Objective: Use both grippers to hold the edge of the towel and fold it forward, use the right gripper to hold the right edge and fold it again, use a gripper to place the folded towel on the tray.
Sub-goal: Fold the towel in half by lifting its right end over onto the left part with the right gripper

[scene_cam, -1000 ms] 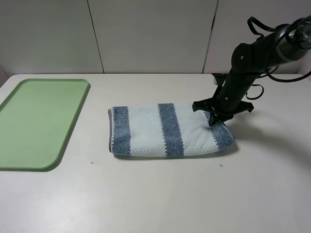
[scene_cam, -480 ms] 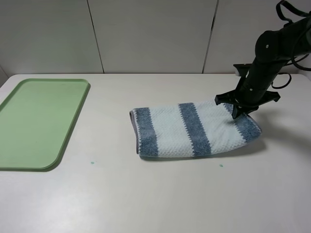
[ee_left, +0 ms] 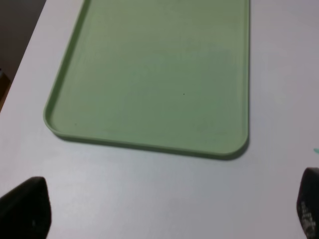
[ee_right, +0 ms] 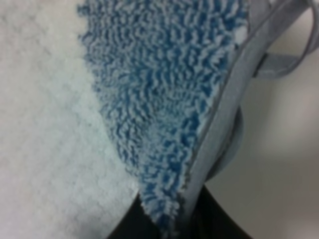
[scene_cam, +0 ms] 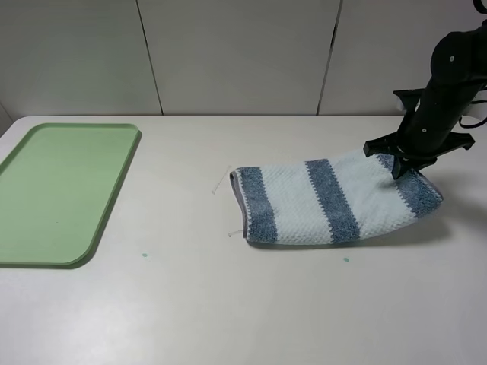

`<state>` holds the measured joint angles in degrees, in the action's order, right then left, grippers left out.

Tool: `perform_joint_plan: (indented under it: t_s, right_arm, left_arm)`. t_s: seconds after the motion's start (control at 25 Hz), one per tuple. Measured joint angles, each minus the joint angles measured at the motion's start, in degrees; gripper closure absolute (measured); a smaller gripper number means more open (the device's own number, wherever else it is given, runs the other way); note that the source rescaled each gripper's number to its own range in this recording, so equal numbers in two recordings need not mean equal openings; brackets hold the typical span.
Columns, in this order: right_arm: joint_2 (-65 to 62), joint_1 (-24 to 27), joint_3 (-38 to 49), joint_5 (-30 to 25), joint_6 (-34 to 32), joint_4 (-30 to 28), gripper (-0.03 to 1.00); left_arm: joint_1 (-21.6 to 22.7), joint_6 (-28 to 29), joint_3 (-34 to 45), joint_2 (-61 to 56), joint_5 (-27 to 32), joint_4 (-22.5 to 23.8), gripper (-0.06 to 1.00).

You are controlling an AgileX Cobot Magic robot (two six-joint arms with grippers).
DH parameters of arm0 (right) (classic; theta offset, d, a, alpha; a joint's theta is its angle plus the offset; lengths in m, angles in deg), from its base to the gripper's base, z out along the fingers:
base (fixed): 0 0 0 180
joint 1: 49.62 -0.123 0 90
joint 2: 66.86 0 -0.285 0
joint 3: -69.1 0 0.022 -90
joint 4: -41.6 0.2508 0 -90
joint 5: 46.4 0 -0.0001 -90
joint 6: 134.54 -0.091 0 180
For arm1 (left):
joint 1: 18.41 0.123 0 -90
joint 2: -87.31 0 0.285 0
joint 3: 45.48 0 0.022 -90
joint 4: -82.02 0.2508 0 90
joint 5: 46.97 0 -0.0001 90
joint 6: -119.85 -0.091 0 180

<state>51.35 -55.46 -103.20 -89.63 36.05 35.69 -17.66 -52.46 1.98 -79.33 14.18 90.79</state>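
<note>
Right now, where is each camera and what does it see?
Exterior high: up high, facing down over table, tray, towel; right gripper shows.
Left wrist: on the left arm, above the tray; open left gripper shows.
Right wrist: on the right arm, close on the towel; right gripper pinches its edge.
Exterior high and left wrist share the tray.

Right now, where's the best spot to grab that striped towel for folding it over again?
The right edge, near its far corner, from above on the right. The towel lies only partly flat, stretched sideways, so that thin hem pinches easily; the right pincer is shut there.
</note>
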Motion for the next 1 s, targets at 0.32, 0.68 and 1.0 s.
perform_joint_plan:
  t_s: [0.32, 0.68, 1.0]
  right_arm:
    - [-3.33, -1.95, 0.0, -1.86, -0.7, 0.45, 0.89]
    - [-4.77, -7.84, 0.0, -1.86, -1.08, 4.88, 0.89]
    - [-4.79, -12.62, 0.0, -1.75, -1.08, 8.63, 0.89]
  left_arm:
    - [0.0, 0.0, 0.0, 0.0, 0.0, 0.0, -0.05]
    - [0.0, 0.0, 0.0, 0.0, 0.0, 0.0, -0.05]
    - [0.0, 0.0, 0.0, 0.0, 0.0, 0.0, -0.05]
